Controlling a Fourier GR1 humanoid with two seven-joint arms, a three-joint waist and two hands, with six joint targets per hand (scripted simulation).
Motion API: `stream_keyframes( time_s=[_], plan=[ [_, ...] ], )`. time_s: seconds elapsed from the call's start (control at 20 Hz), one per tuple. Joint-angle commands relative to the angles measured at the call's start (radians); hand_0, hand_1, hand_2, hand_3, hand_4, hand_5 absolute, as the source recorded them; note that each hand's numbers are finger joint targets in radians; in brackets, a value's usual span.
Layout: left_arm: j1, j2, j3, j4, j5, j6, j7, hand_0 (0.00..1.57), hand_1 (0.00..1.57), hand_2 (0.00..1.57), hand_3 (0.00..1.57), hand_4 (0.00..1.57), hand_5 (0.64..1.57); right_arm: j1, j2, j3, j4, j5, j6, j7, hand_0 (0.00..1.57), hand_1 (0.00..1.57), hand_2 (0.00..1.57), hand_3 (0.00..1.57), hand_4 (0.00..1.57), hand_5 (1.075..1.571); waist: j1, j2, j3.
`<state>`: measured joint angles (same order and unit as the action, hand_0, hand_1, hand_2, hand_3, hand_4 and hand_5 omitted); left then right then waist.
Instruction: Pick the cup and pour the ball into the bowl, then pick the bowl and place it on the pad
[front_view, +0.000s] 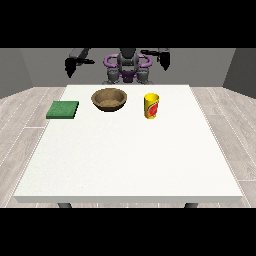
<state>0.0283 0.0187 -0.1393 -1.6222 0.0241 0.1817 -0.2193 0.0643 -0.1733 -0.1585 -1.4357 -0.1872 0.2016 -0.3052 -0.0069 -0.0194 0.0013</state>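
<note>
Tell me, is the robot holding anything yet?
No, nothing. Both hands hang in the air behind the table; the cup and bowl stand untouched.

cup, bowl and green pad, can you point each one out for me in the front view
cup (151, 107), front view, on its yellow side wall with the red mark
bowl (109, 99), front view, on its brown inner wall
green pad (63, 109), front view, on the middle of its flat top
</note>
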Motion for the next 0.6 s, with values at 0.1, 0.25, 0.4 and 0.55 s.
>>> stream_keyframes(
  time_s=[0.1,0.25,0.4,0.55],
  plan=[
    [-0.137,0.02,0.096,0.162,0.02,-0.028,-0.117,0.0,0.0,0.0,0.0,0.0,1.459,-0.089,0.012,-0.017,0.104,0.013,0.021,-0.122,0.0,0.0,0.0,0.0,0.0,1.562,-0.018,0.096,-0.0013],
    [-0.269,0.002,0.115,0.208,-0.016,0.036,-0.09,0.0,0.0,0.0,0.0,0.0,1.457,-0.167,-0.001,-0.031,0.173,0.018,0.031,-0.168,0.0,0.0,0.0,0.0,0.0,1.558,-0.028,0.159,-0.001],
    [-0.328,-0.017,0.114,0.284,-0.029,0.043,-0.157,0.0,0.0,0.0,0.0,0.0,1.451,-0.265,-0.055,-0.082,0.229,-0.024,0.057,-0.148,0.0,0.0,0.0,0.0,0.0,1.555,-0.037,0.22,-0.0012],
    [-0.43,0.045,0.228,0.361,0.024,0.022,-0.206,0.0,0.0,0.0,0.0,0.0,1.448,-0.258,-0.034,-0.059,0.253,-0.002,0.087,-0.256,0.0,0.0,0.0,0.0,0.0,1.552,-0.07,0.284,-0.0012]
  ],
)
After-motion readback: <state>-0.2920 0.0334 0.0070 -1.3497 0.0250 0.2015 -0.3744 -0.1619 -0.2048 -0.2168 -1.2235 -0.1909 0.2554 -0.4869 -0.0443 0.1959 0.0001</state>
